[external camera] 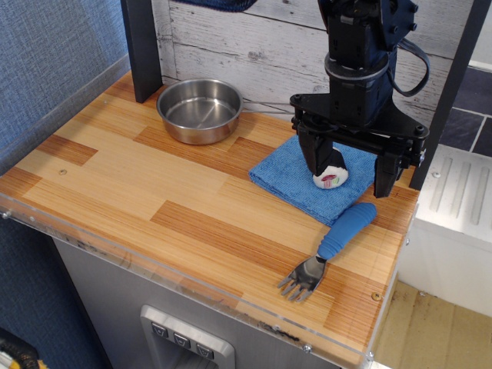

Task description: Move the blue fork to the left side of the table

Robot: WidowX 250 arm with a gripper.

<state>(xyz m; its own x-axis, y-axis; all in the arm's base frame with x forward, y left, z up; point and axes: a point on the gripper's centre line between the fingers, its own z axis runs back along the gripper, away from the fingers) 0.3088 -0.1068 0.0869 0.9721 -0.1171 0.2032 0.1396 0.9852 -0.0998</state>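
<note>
Surface of striped wood carries everything, and the single blue fork lies on its right side, just in front of the blue cloth, tines toward the front edge, so the move left is not yet done. One pincer hangs spread over the cloth, holding nothing. One steel bowl sits behind and left of the cloth; one small white object rests on it.

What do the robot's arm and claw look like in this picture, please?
The arm is black and blocky, with a pale ring around its wrist and a black cable looping at its side. The claw is black too: a wide crossbar with small silver screws, carrying two thick, straight fingers.
</note>
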